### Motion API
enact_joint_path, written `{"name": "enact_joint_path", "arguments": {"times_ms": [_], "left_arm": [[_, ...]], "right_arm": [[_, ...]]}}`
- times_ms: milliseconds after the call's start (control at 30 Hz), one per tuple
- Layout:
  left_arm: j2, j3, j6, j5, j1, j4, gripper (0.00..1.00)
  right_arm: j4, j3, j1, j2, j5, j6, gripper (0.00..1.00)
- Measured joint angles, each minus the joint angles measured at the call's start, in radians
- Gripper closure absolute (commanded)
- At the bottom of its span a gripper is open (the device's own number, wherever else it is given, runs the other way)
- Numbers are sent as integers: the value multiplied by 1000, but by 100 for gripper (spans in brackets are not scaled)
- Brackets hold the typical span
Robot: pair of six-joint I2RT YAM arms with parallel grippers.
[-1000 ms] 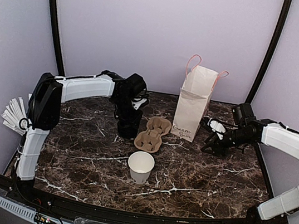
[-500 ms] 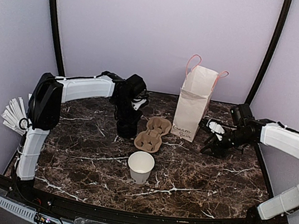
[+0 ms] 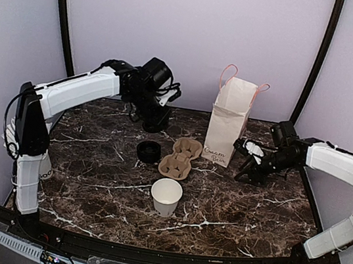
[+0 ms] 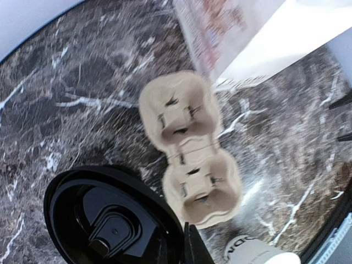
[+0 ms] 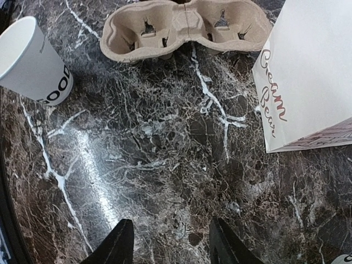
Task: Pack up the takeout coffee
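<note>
Right claw (image 5: 169, 247) ajar, wrist view only

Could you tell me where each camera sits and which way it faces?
Top: above and behind the bases, facing down at the table; left arm and right arm show.
Left wrist: raised, looking down on lid and carrier; both fingertips show.
Right wrist: low, looking across the table at cup, carrier, bag; both jaws show.
Both wrist views share the carrier.

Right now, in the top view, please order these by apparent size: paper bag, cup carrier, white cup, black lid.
1. paper bag
2. cup carrier
3. white cup, helped by standing nearer the camera
4. black lid
</note>
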State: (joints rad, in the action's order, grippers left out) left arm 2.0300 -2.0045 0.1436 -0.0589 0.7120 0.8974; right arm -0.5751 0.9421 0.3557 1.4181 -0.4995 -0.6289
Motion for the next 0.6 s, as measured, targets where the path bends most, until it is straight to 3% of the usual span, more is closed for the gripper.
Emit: {"name": "enact_joint_path", "arguments": {"times_ms": [200, 400, 600], "left_arm": [[-273, 201, 73, -222, 13, -254, 98], [-514, 520, 224, -457, 18, -719, 95], [-628, 823, 405, -601, 22, -1197, 95]], "right_arm": [[-65, 156, 2, -10, -69, 71, 36], [-90, 436, 10, -20, -204, 217, 13], [-28, 593, 96, -16, -296, 421, 10]]}}
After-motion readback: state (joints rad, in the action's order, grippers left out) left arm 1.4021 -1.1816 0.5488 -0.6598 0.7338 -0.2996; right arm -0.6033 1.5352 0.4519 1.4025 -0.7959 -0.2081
